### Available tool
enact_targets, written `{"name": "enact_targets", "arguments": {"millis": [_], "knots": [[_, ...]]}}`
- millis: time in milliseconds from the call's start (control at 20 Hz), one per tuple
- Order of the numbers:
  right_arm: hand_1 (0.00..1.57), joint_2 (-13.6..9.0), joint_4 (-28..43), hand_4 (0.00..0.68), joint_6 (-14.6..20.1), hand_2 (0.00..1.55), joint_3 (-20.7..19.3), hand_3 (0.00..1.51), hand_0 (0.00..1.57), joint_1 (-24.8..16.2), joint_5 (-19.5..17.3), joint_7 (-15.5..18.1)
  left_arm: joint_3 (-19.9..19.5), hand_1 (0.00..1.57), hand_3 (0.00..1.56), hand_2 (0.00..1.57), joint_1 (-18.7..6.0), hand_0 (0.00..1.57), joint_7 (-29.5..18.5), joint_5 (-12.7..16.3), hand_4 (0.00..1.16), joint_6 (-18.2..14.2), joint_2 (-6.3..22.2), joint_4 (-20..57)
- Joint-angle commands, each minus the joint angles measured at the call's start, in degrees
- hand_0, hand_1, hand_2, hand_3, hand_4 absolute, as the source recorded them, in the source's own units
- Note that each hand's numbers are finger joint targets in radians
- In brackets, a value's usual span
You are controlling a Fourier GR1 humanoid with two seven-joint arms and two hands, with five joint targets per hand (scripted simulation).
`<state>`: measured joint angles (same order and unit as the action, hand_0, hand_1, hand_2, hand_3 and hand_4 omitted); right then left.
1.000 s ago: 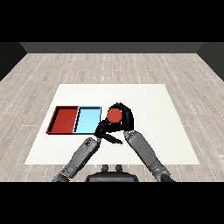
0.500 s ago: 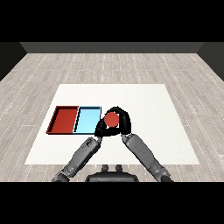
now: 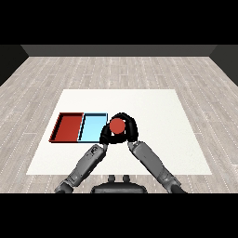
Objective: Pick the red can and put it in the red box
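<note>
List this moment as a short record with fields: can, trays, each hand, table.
can: red can, held above the table next to the light blue tray's right edge, not in either tray
red tray: leftmost, nothing in it
light blue tray: between the red tray and the can, nothing in it
right hand: curled round the can
left hand: below and left of the can, fingers hard to make out
table: white

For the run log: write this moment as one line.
stage: handing can from right hand to left | right hand: curled round red can | left hand: beside can, grip unclear | can: near light blue tray | red tray: no can inside
</note>
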<state>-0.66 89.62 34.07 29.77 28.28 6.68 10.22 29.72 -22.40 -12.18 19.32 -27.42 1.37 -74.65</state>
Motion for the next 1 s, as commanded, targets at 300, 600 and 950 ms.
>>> {"name": "enact_targets", "arguments": {"millis": [300,600,950], "knots": [[1.10,0.25,3.83,0.000,1.35,1.03,3.80,0.74,1.10,-2.38,-4.56,-6.70,2.01,1.57,1.50,1.57,-1.49,1.57,-0.22,-0.68,1.13,-3.26,-1.31,-1.79],[0.00,0.02,0.34,0.000,-4.58,0.00,-0.41,0.00,0.00,-1.75,-7.05,-7.69,2.57,1.57,1.50,1.57,2.13,1.57,-2.50,-0.55,1.13,-1.73,-1.32,-2.05],[0.00,0.64,2.42,0.000,-2.38,0.00,-2.13,0.00,0.00,-3.76,-7.62,-6.63,1.77,1.57,1.50,1.57,-3.79,1.57,1.86,-2.05,1.13,-4.31,-1.33,-0.82]]}}
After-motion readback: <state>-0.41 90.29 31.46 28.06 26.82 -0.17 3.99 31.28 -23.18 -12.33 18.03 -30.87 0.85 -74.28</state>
